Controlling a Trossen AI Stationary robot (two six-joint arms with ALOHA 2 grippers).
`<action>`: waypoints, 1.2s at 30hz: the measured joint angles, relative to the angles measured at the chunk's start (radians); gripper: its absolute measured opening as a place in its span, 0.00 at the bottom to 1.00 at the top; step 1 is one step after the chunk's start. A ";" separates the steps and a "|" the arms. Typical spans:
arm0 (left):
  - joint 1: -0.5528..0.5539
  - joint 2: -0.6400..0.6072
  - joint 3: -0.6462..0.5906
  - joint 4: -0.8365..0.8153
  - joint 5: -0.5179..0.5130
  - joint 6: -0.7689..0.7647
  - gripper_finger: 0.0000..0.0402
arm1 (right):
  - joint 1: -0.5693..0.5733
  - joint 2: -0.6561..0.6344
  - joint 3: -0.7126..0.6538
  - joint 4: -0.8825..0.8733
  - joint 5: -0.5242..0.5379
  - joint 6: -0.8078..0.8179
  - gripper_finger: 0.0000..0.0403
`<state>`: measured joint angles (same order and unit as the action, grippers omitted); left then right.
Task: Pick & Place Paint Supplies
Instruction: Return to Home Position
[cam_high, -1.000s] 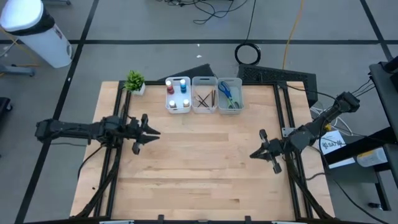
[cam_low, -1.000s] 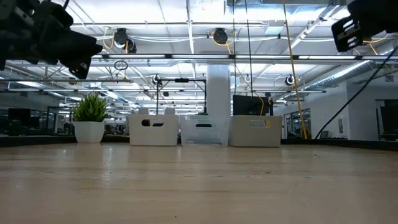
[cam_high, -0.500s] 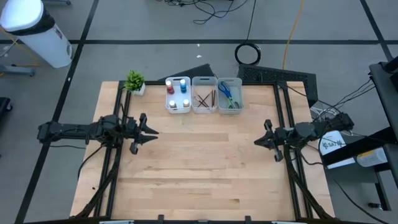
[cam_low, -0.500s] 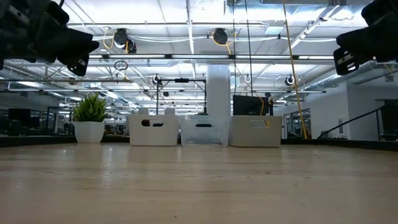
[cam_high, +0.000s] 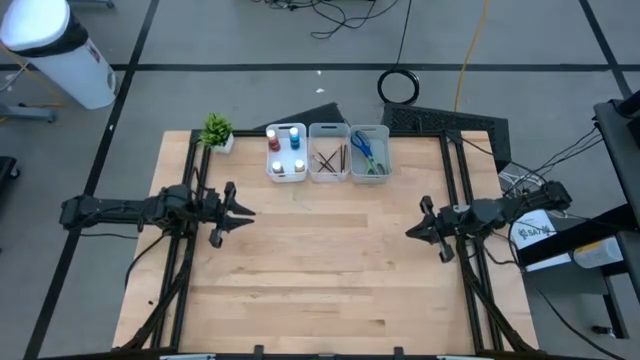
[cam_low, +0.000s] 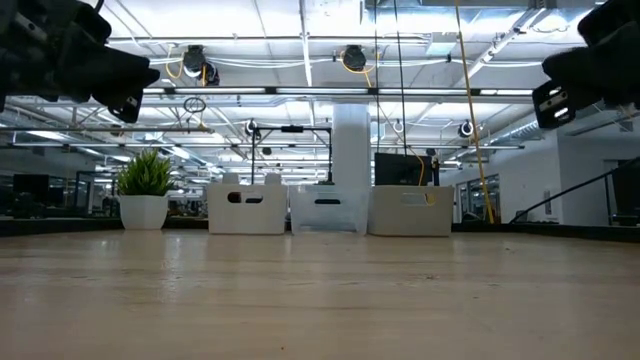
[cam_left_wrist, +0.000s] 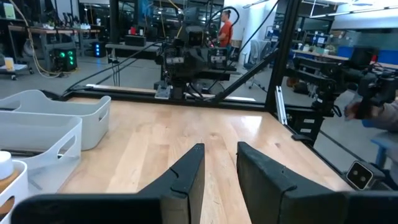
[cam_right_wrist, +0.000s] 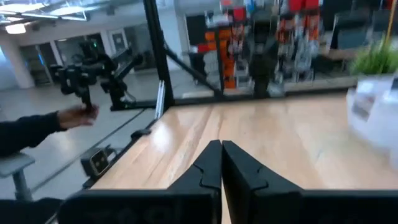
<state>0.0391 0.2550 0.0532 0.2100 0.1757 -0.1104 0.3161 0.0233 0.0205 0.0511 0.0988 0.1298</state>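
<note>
The paint supplies lie in three whitish bins at the table's far edge: red, blue and brown bottles in the left bin (cam_high: 286, 151), dark brushes in the middle bin (cam_high: 328, 157), and scissors in the right bin (cam_high: 369, 152). My left gripper (cam_high: 250, 212) hangs open above the table's left side, pointing right, holding nothing; the left wrist view shows its gap (cam_left_wrist: 221, 158). My right gripper (cam_high: 409, 232) hovers shut and empty over the right side, pointing left, with its fingers together (cam_right_wrist: 222, 152). Both hang high above the wood in the low view (cam_low: 135, 85) (cam_low: 555, 95).
A small green potted plant (cam_high: 217, 131) stands at the far left corner, left of the bins. Bare wood (cam_high: 330, 260) spreads between the arms and toward the near edge. A person's hand (cam_right_wrist: 78, 115) works a device beyond the table's edge.
My right arm has folded down: its gripper has come lower, shifted slightly toward the far edge and turned level, pointing at the table's left. My left gripper has stayed about where it was.
</note>
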 joint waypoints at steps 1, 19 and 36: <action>0.000 0.000 0.000 0.002 0.000 0.000 0.26 | 0.000 0.010 -0.001 -0.008 -0.002 0.036 0.00; 0.000 0.000 0.001 0.003 -0.001 -0.001 0.26 | 0.000 0.043 -0.005 0.006 0.003 0.087 0.00; 0.000 0.000 0.001 0.003 -0.001 -0.002 0.26 | 0.000 0.043 -0.006 0.006 0.004 0.087 0.00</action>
<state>0.0391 0.2549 0.0540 0.2127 0.1746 -0.1120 0.3157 0.0666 0.0147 0.0566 0.1024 0.2164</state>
